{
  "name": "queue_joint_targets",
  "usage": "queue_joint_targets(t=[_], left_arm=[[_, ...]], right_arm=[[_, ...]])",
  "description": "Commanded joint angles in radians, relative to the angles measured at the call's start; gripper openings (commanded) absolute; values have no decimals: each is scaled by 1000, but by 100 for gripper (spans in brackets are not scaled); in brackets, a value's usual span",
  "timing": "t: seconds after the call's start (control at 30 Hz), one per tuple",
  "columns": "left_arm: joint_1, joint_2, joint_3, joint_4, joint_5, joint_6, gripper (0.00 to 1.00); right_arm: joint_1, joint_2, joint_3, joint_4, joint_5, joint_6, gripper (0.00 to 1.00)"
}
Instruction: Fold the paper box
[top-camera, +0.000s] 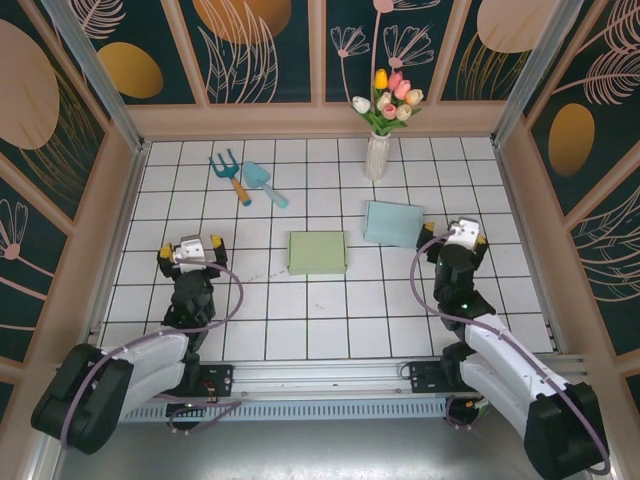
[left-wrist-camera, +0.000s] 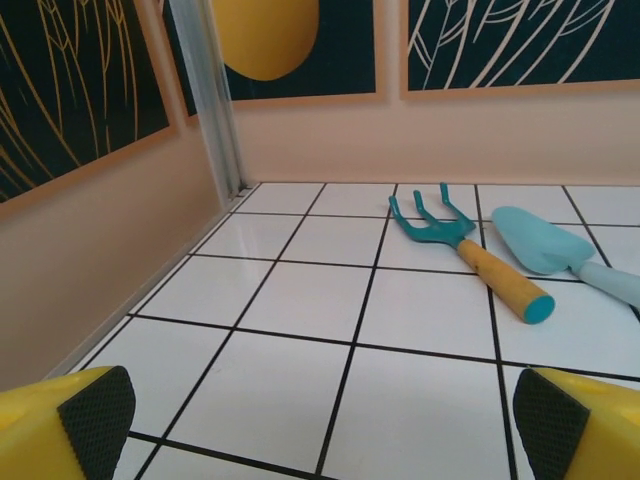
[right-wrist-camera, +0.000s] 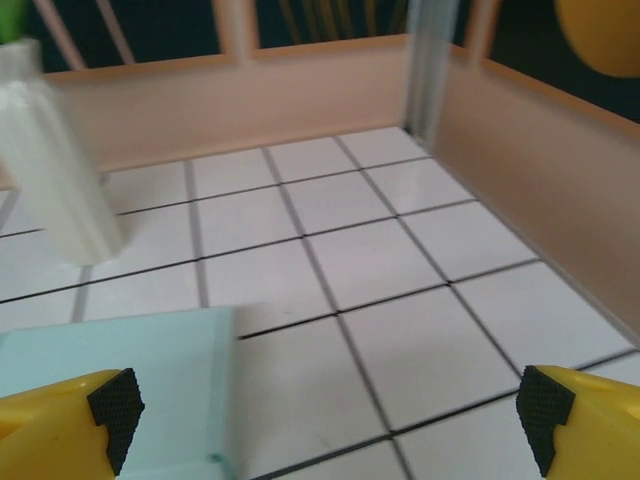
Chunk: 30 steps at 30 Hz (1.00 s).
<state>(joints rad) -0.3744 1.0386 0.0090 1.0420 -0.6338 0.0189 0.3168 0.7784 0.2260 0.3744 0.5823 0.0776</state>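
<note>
A white tiled table (top-camera: 330, 320) with dark grout lines sits inside peach walls hung with dark leaf-print panels. Both arms reach in from the near edge. The left gripper (top-camera: 193, 248) and the right gripper (top-camera: 462, 235) each have their yellow fingers spread wide and hold nothing. The green paper box (top-camera: 317, 252) lies flat at the middle of the table, between the two grippers and apart from both. A pale blue paper piece (top-camera: 392, 222) lies just beside the right gripper, its corner under one fingertip in the right wrist view. Further back stand a white vase (top-camera: 376, 155) of tulips, a teal rake (top-camera: 230, 175) and a blue trowel (top-camera: 262, 183). The box looks light, thin and easily creased, and likely to slide on the glossy tile. Pinning one side while lifting an edge or flap near a corner seems the safest hold.
</note>
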Motion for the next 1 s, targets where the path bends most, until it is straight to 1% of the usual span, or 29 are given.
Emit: queue_joint_targets(t=[0.0, 0.1, 0.2, 0.33, 0.5, 0.57, 0.63, 0.73, 0.87, 0.97], left_arm=[[43, 53, 6, 140, 93, -29, 99], [75, 111, 36, 159, 95, -58, 99], [95, 158, 73, 148, 103, -71, 99], [109, 174, 103, 109, 105, -85, 99], [113, 136, 72, 115, 99, -97, 99], [112, 119, 79, 79, 108, -99, 99], [113, 109, 82, 50, 117, -99, 99], [112, 99, 69, 69, 108, -102, 99], [113, 68, 53, 78, 112, -99, 99], [113, 15, 34, 78, 119, -92, 99]], right_arm=[[-89, -10, -92, 214, -34, -31, 99], [-183, 11, -158, 310, -72, -1, 99], [-263, 60, -166, 336, -142, 56, 99], [-321, 148, -158, 393, -203, 69, 99], [-339, 238, -148, 504, -255, 48, 99], [-339, 264, -150, 548, -290, 31, 99], [-339, 280, -157, 591, -350, 8, 99], [-340, 296, -167, 644, -437, -14, 99], [-339, 314, -191, 725, -465, -29, 99], [-339, 343, -191, 765, -524, -52, 99]])
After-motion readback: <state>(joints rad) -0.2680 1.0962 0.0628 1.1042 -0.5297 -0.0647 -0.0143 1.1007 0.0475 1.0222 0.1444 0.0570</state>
